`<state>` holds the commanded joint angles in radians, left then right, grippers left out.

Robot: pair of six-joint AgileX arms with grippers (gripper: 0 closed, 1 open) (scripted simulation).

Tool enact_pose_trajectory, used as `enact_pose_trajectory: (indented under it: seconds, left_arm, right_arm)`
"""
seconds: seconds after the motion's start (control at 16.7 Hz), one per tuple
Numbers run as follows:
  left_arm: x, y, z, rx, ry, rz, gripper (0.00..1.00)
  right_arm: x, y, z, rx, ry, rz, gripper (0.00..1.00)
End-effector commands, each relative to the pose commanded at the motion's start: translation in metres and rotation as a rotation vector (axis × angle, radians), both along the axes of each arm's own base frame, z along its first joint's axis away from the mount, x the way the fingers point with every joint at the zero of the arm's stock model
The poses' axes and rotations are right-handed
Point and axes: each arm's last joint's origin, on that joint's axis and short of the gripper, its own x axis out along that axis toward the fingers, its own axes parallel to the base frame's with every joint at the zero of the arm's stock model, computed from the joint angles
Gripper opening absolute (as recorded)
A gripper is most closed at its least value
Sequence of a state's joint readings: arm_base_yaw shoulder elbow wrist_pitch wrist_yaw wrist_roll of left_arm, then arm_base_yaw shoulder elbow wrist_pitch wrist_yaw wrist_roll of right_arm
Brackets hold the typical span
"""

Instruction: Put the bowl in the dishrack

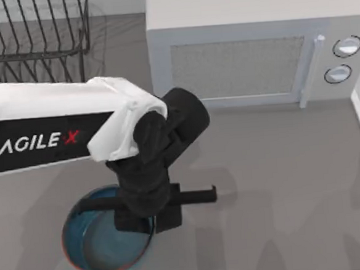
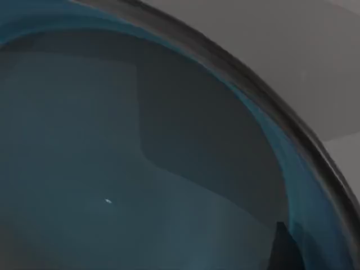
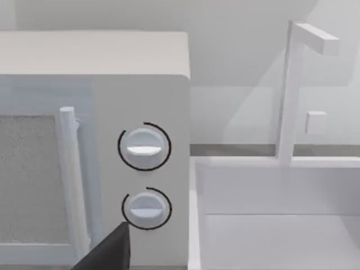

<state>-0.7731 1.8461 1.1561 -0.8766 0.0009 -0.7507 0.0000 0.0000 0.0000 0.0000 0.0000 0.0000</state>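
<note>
The bowl [image 1: 95, 252], blue inside with a thin reddish-orange rim, sits on the grey table at the front left. My left gripper [image 1: 146, 221] points straight down over the bowl's right side, and its black body hides that part of the rim. The left wrist view looks closely into the bowl's blue inner wall and greyish bottom [image 2: 112, 169]. The black wire dishrack [image 1: 31, 34] stands at the back left, well apart from the bowl. My right gripper [image 3: 107, 250] shows as a dark edge in the right wrist view, parked facing the microwave.
A white microwave [image 1: 249, 62] stands at the back right, its door shut and two dials [image 3: 143, 146] on its right. A white sink basin [image 3: 270, 225] with a faucet lies to the right of it. Bare grey table lies between the bowl and the dishrack.
</note>
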Motion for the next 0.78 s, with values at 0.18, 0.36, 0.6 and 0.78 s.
enact_pose_trajectory:
  seconds: [0.18,0.36,0.6,0.78]
  left_arm:
    - [0.008,-0.008,0.039,0.002,0.002,0.004,0.00]
    - [0.009,-0.010,0.089,0.024,0.024,0.004,0.00]
    - [0.001,-0.001,0.155,0.021,0.022,0.000,0.00]
    - [-0.005,0.006,0.182,0.003,0.003,-0.002,0.00]
  right_arm:
    - [0.000,0.000,0.000,0.000,0.000,0.000,1.00]
    - [0.000,0.000,0.000,0.000,0.000,0.000,1.00]
    - [0.000,0.000,0.000,0.000,0.000,0.000,1.00]
    - [0.000,0.000,0.000,0.000,0.000,0.000,1.00]
